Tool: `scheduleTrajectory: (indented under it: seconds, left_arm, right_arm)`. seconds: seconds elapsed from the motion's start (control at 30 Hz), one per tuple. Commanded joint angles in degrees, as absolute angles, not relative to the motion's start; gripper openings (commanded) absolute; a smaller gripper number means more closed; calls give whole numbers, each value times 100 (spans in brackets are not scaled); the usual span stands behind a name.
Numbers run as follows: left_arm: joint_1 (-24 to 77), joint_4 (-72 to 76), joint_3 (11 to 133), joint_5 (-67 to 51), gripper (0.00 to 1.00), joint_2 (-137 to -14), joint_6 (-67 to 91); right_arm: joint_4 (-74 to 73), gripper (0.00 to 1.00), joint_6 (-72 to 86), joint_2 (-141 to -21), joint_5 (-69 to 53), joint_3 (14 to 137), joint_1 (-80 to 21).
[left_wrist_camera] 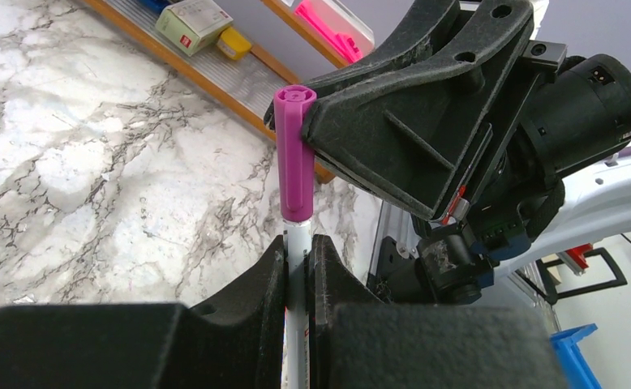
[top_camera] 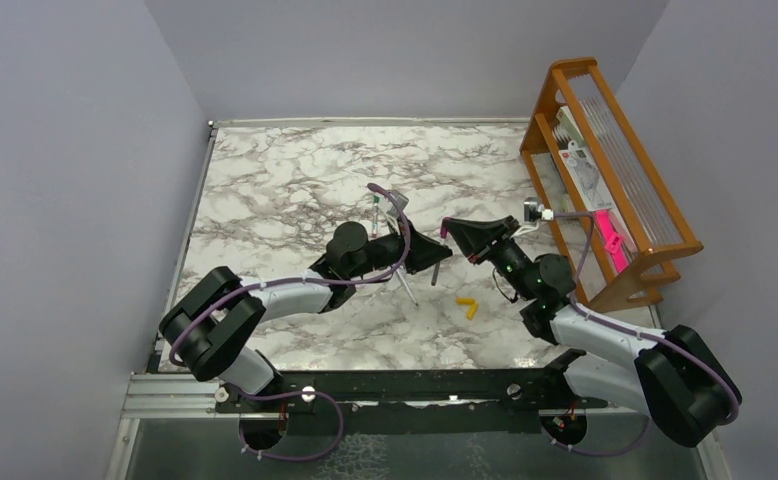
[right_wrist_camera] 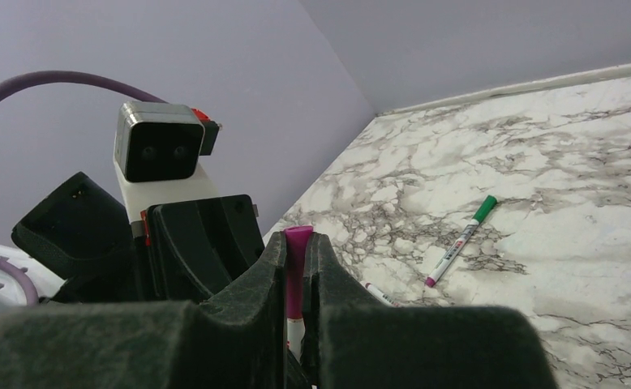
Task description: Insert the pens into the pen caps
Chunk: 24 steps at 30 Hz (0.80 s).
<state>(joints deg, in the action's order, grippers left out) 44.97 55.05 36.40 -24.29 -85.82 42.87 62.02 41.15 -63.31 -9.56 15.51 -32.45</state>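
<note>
A: Item, magenta cap (left_wrist_camera: 296, 154): location?
B: Pinched in the right hand (right_wrist_camera: 298, 253), above the surface (left_wrist_camera: 93, 162).
A: Item, pen (left_wrist_camera: 297, 243)?
B: Pinched in the left hand (left_wrist_camera: 298, 263) just below the cap, its tip inside the cap's mouth and its long axis in line with the cap. Probably needs a push along that axis.

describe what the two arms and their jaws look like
Both the left arm and right arm have white links, bulky black joints and broad, wedge-shaped matte black jaws. A purple cable runs along each. A black camera box sits on a white wrist mount.
</note>
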Motion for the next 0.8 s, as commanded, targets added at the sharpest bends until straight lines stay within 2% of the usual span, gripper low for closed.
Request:
scheduleTrajectory:
  seconds: [0.0, 0.5, 0.77]
  left_arm:
    - [4360, 6294, 4192, -2168, 0, -8220, 4219]
    - [4105, 6143, 4530, -2397, 0, -8302, 4197]
    - [4096, 5726, 4363, -2866, 0, -8299, 3819]
  right_arm:
    - [5453, 1, 3929, -6456, -1857, 1159, -3322]
    - [5939, 1, 4136, -6697, -2177, 732, -3322]
    - [4925, 1, 3951, -5970, -1616, 1165, -3322]
